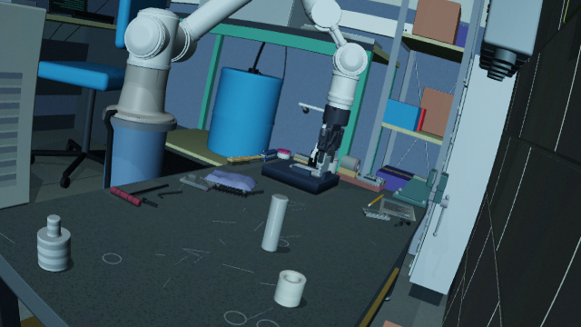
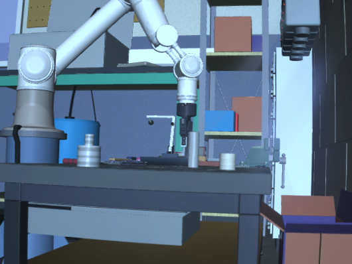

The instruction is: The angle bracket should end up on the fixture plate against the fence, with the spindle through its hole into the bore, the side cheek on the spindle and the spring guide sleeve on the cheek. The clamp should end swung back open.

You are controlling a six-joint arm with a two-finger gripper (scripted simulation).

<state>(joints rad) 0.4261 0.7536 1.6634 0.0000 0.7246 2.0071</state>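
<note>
My gripper [image 1: 320, 162] is open and holds nothing; it hangs straight down over the dark fixture plate [image 1: 300, 176] at the far side of the table, its fingers around the pale angle bracket [image 1: 313, 169] that sits on the plate. The clamp's white arm [image 1: 310, 106] stands raised beside the plate, its black knob out to the left. The spindle [image 1: 275, 222] stands upright mid-table. The spring guide sleeve [image 1: 290, 288], a short white ring, sits near the front edge. The stepped grey side cheek [image 1: 54, 244] stands at the front left.
The table's right edge [image 1: 399, 254] drops off beside a white cabinet. To the right of the plate lie a tape roll [image 1: 349, 163], a green vice [image 1: 415, 190] and small tools. A lilac cloth [image 1: 230, 180], a red-handled screwdriver [image 1: 127, 196] and hex keys lie to the left.
</note>
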